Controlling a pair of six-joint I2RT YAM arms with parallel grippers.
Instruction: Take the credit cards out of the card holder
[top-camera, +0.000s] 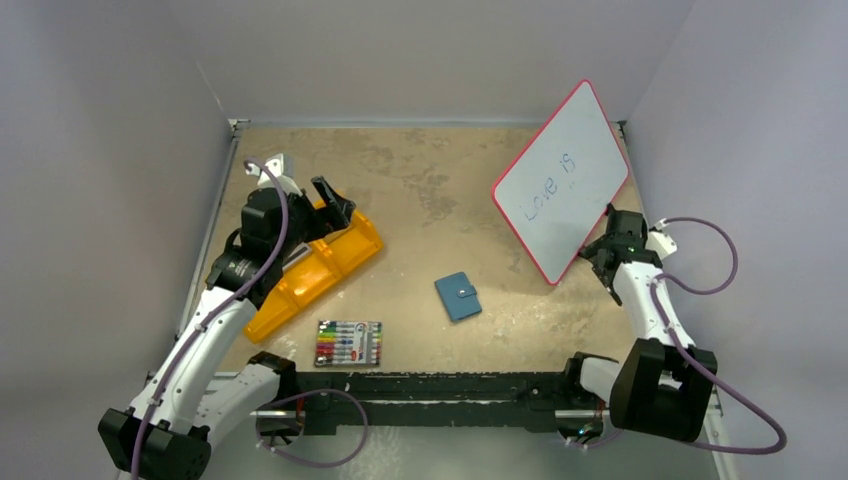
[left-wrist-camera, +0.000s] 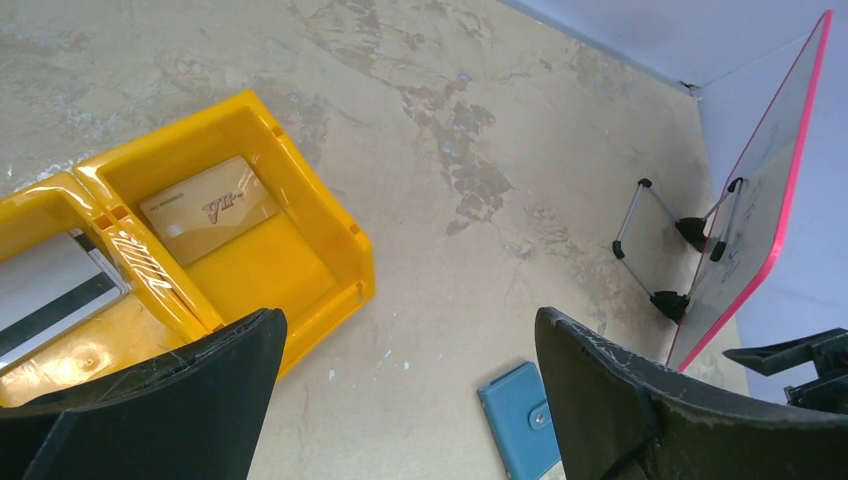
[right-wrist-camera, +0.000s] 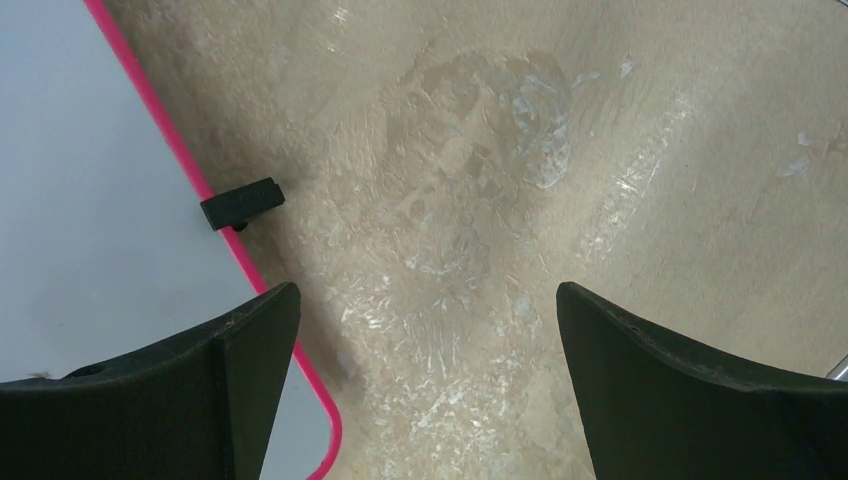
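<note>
The teal-blue card holder (top-camera: 458, 296) lies closed, snap tab up, at the table's middle; its corner shows in the left wrist view (left-wrist-camera: 518, 418). A tan-gold card (left-wrist-camera: 208, 208) lies flat in the end compartment of the orange bin (left-wrist-camera: 340, 295). A silver-grey card with a dark stripe (left-wrist-camera: 45, 298) lies in the compartment beside it. My left gripper (top-camera: 335, 205) is open and empty above the bin (left-wrist-camera: 408, 340). My right gripper (top-camera: 603, 250) is open and empty over bare table by the whiteboard's lower edge (right-wrist-camera: 428, 300).
The orange three-compartment bin (top-camera: 270, 315) lies diagonally at the left. A pack of coloured markers (top-camera: 349, 343) lies near the front edge. A pink-rimmed whiteboard (top-camera: 560, 180) leans on a wire stand (left-wrist-camera: 650, 245) at the right back. Grey walls surround the table.
</note>
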